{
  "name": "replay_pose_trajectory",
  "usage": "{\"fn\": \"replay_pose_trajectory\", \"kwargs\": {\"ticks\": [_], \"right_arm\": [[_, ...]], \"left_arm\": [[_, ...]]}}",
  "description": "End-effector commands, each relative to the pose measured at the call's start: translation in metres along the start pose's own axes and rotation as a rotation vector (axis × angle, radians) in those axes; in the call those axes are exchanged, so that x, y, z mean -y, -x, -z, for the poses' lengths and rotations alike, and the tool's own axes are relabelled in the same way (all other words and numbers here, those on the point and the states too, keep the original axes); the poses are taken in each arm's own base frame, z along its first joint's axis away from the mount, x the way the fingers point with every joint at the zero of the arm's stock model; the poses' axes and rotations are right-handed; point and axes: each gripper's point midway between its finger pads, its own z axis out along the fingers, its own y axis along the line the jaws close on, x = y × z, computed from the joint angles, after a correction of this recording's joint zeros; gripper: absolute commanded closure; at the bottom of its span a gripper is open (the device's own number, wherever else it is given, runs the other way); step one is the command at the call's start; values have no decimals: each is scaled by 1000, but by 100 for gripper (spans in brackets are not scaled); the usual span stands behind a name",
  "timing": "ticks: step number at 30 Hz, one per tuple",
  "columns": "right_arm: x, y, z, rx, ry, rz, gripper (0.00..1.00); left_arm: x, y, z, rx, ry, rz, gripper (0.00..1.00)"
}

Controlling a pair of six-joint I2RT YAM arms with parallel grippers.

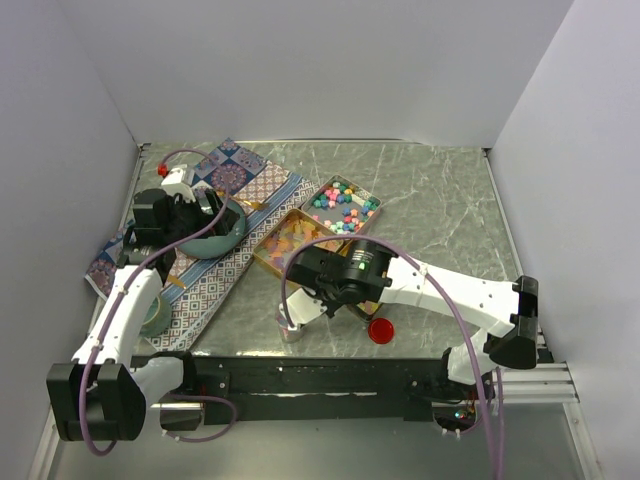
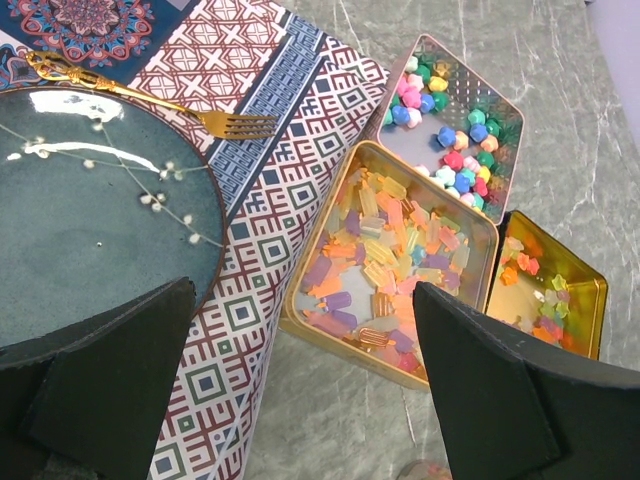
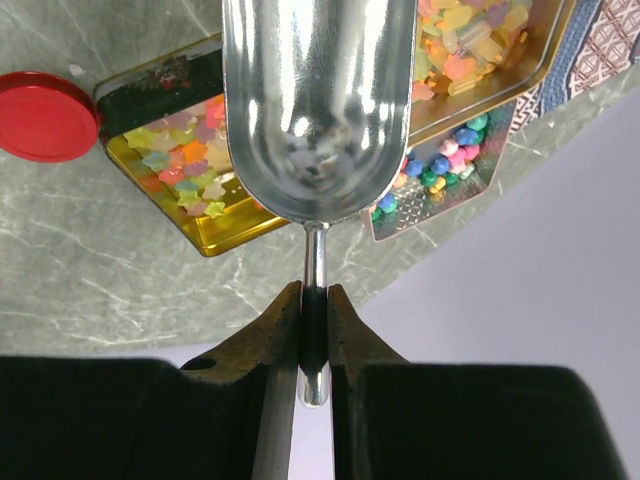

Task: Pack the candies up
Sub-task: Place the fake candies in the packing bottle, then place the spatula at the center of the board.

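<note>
**Candies** [image 2: 385, 250]: three lots, each in an open tin, all on the table [image 2: 570, 90].
- Middle tin [image 2: 480, 228] (gold, taken as the landmark): translucent yellow, pink and purple pieces, a thick layer.
- Far tin [image 2: 500, 95], touching the middle tin's far-right corner: opaque pastel beads in pink, blue, green and white, floor partly bare.
- Near tin [image 2: 590, 300], just beside the middle tin's right side: a sparse scatter of orange, red and yellow pieces.

**Right gripper** [image 3: 313, 300]: clenched on the thin handle of a metal scoop [image 3: 320, 100]. The bowl hangs over the seam between the middle and near tins (contents unclear among reflections).

**Left gripper** [image 2: 300, 290]: released, fingers spread wide, above the plate.

**Other items:**
- Red disc [image 3: 45, 115]: beyond the near tin, away from the middle tin.
- Plate [image 2: 90, 210], fork [image 2: 150, 100] and patterned cloth [image 2: 270, 130]: left of the middle tin.
</note>
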Motion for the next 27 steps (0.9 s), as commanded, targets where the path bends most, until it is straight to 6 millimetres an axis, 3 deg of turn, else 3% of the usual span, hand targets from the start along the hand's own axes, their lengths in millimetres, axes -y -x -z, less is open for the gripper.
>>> {"fn": "replay_pose_trajectory", "kwargs": {"ticks": [1, 7, 11, 12, 14, 15, 17, 18, 19, 21, 22, 25, 27], "right_arm": [[8, -13, 17, -74, -44, 77, 100], [11, -23, 29, -35, -99, -58, 100], [7, -56, 30, 35, -146, -385, 100], [8, -80, 18, 28, -168, -514, 100], [0, -98, 19, 100, -209, -668, 100], [-6, -124, 3, 71, -231, -777, 100], [-14, -143, -1, 97, -288, -903, 100], [-19, -151, -16, 94, -306, -959, 100], [-27, -175, -21, 67, -331, -1070, 100], [-30, -196, -38, 66, -393, -1193, 100], [-41, -220, -43, 32, -414, -1318, 100], [-62, -251, -84, -14, -331, -1507, 100], [-66, -266, -97, -13, -291, -1595, 100]], "left_arm": [[11, 16, 5, 61, -44, -22, 3], [14, 21, 9, 72, -48, -31, 3], [18, 24, 11, 75, -61, -24, 3], [20, 23, 12, 74, -67, -24, 3], [25, 28, 16, 108, -90, -46, 3], [25, 25, 17, 109, -96, -49, 3], [26, 25, 20, 122, -100, -61, 3], [27, 24, 20, 119, -101, -58, 3], [26, 22, 19, 111, -100, -56, 3], [25, 17, 17, 87, -104, -55, 3], [24, 15, 15, 76, -102, -54, 3], [19, 8, 11, 41, -84, -62, 3], [17, 5, 8, 26, -78, -51, 3]]}}
